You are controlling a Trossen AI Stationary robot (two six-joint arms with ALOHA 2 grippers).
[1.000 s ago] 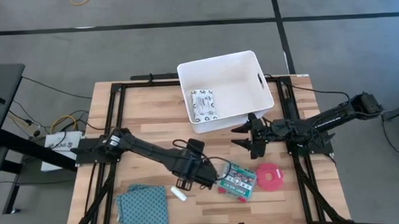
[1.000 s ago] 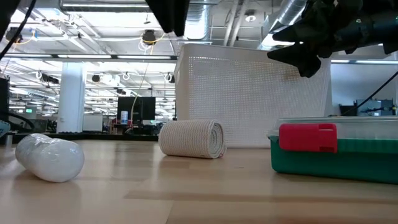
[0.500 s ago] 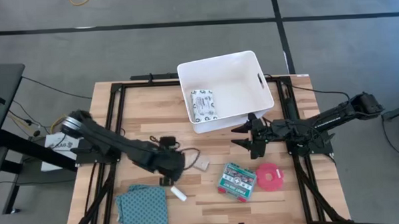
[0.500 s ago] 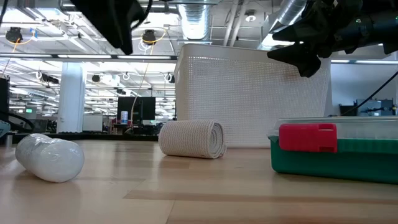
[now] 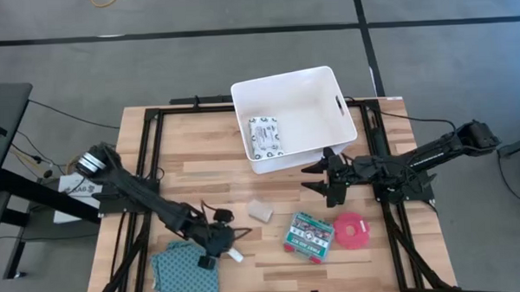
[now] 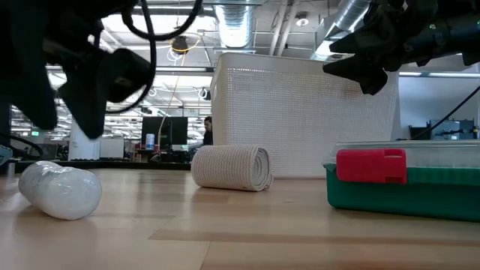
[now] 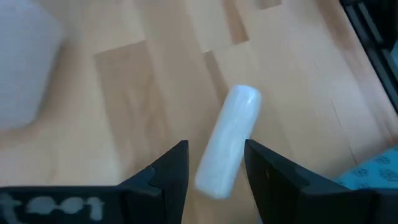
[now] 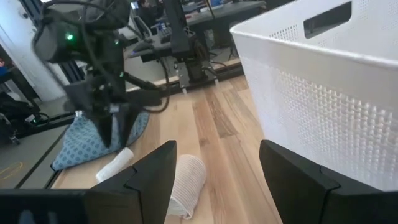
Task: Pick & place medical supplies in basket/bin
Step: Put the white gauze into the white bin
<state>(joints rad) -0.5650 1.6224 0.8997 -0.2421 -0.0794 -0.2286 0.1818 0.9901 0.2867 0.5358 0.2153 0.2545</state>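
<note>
Left tool: we see the left tool [image 5: 213,245] low over the near-left part of the surface [image 5: 191,157], its fingers [image 7: 177,168] spread apart with nothing between them.
White roll: the small white roll [image 7: 227,142] lies just beyond the fingertips, in line with the gap; in the high view it rests just right of the tool, touching the wood.
Long axis: we judge the roll's length runs at a slant to the finger gap, so the wrist may need a turn before closing.
Nearer arm: the left arm is plainly the closer one to this roll.
Teal cloth: the folded teal cloth [image 5: 185,272] sits at the near-left edge, just beside the tool; it is no part of the job.
Middle ground: the beige bandage roll [image 5: 260,211], the green-and-red pack [image 5: 308,236] and the pink-red disc [image 5: 351,230] wait on the surface, right of the roll.
Right tool: the right tool [image 5: 317,179] hangs further back, beside the near-right corner of the bin, fingers parted and empty.
Bin: the white bin [image 5: 338,133] stands at the far centre with one flat patterned packet [image 5: 266,134] inside.
Clearance: the left tool does not touch the surface; no small black piece is visible.
</note>
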